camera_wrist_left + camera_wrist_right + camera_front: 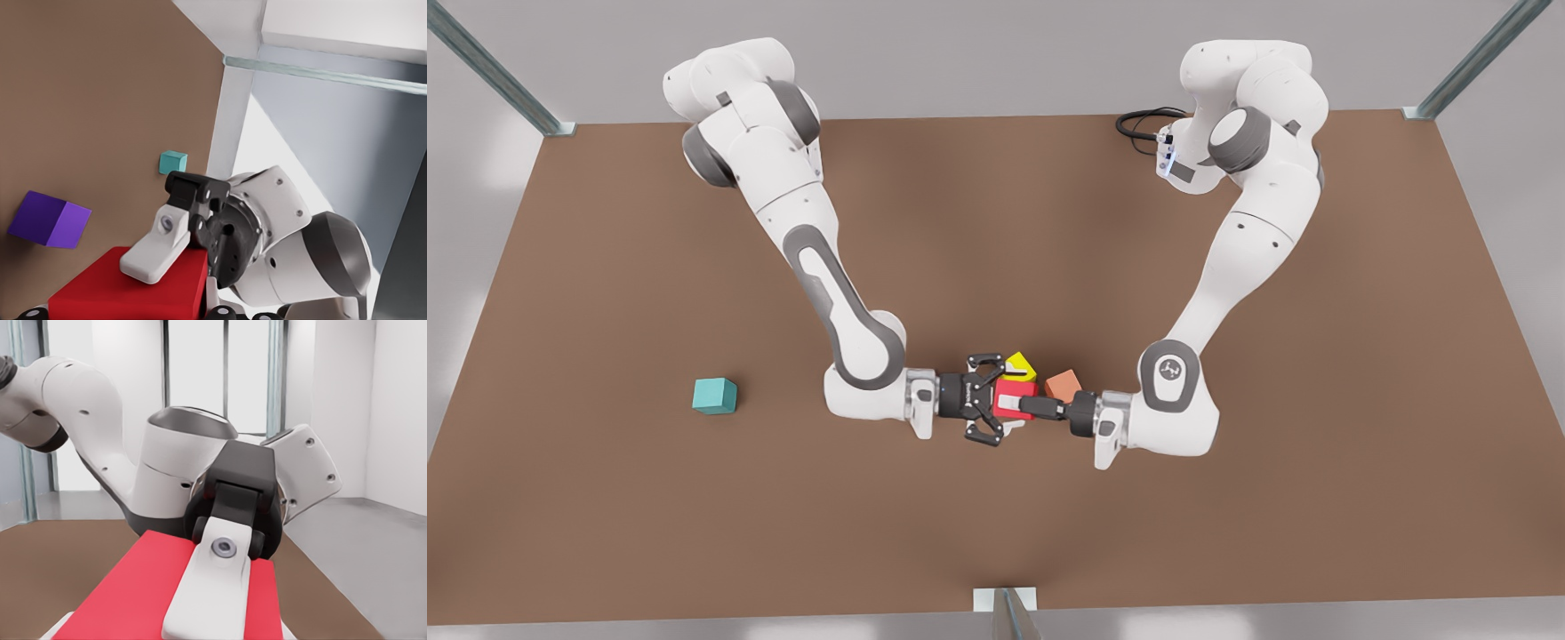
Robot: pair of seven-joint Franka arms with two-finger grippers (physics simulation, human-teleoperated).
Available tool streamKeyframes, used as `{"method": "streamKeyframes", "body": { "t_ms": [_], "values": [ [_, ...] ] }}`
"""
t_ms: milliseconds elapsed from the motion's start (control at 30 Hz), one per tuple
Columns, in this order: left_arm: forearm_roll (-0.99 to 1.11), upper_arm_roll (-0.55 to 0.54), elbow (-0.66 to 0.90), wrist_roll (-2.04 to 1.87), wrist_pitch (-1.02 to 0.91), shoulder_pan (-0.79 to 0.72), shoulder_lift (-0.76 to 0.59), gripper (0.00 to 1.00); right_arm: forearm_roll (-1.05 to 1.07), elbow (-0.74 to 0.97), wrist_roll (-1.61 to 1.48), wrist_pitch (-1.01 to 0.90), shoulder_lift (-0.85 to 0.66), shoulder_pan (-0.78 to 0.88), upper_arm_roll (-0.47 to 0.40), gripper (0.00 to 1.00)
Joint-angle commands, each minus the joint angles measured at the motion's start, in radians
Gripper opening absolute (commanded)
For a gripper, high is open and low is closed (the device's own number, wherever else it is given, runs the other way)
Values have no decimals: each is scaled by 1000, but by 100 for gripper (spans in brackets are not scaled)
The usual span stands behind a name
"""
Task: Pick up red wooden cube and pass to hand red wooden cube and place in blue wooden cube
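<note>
Two arms share one cube over a brown bench

Grey walls and metal corner posts (498,76) frame the flat brown wooden bench (1227,533). Two white arms meet near its front-middle. The left gripper (1014,406) and right gripper (1000,404) both clamp the small red wooden cube (1021,391), lifted between them. There are five cubes. The teal wooden cube (715,396) sits towards the front view's left edge. The yellow cube (1021,364) and salmon cube (1063,385) are beside the grippers. The purple cube (50,219) lies nearby.

matte flat-red red wooden cube (1014,392) with no grain showing, same dull finish on the teal blue wooden cube (715,396), smooth brown matte worktop (996,222), glossy white plastic-looking arm shells, black semi-matte pincer bodies with white pads, brushed metal frame posts
</note>
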Motion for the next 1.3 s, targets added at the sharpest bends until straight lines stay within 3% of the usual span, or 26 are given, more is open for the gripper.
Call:
{"method": "streamKeyframes", "body": {
  "t_ms": [0, 33, 67, 167, 200, 233, 400, 567, 600, 633, 667, 733, 800, 833, 867, 900, 1033, 1133, 1267],
  "values": [
    [-11, -1, 0, 38, 0, -1, -1, 61, 0, 1, -29, 16, 1, 0, 3, 98],
    [-11, -1, 0, 38, 0, -1, -1, 61, 0, 1, -31, 16, 1, 0, 3, 77],
    [-11, -1, 0, 38, -2, -1, -3, 61, 0, 1, -34, 16, 1, -2, 3, 66],
    [-11, -1, 0, 35, -3, -1, -3, 62, 0, 1, -32, 15, 1, -2, 3, 66],
    [-11, -1, 0, 40, -3, -1, -3, 87, 0, 1, -32, 13, 1, -2, 3, 66],
    [-11, -1, 0, 40, -5, 0, -3, 100, 0, 1, -34, 12, -1, -4, 3, 66],
    [-5, -1, 0, 40, -22, 31, -9, 100, -1, 1, -32, 4, -1, -7, 3, 66],
    [8, 4, 5, 38, -200, 167, -24, 100, -65, -18, -26, -50, -13, -60, -5, 66],
    [38, 5, 5, 36, -253, 213, -32, 100, -293, -70, 62, -106, -57, -132, -9, 66],
    [108, 2, 6, 30, -312, 270, -38, 100, -597, -107, 348, -218, -114, -200, -43, 66],
    [374, 4, 8, -14, -428, 318, -113, 100, -806, -151, 610, -324, -179, -198, -155, 66],
    [900, -1, 8, -71, -575, 327, -291, 100, -1010, -265, 986, -364, -286, -194, -255, 66],
    [1224, -2, 3, -72, -652, 338, -440, 100, -1301, -309, 1224, -392, -353, -148, -371, 66],
    [1264, -12, 8, -71, -703, 336, -454, 100, -1415, -312, 1314, -404, -373, -122, -410, 67],
    [1148, 251, -221, -54, -549, 228, -678, 100, -1561, -317, 1413, -449, -396, -74, -463, 67],
    [1017, 415, -503, -49, -330, 140, -874, 100, -1621, -318, 1424, -447, -404, -65, -477, 66],
    [1018, 413, -449, -54, -434, 128, -857, 100, -1748, -369, 1502, -298, -370, -77, -500, 66],
    [1018, 420, -353, -34, -448, 169, -765, 100, -1748, -506, 1502, -173, -420, -77, -506, 66],
    [1040, 416, -351, -39, -425, 164, -764, 100, -1750, -711, 1500, 42, -512, -76, -526, 66]
  ]
}}
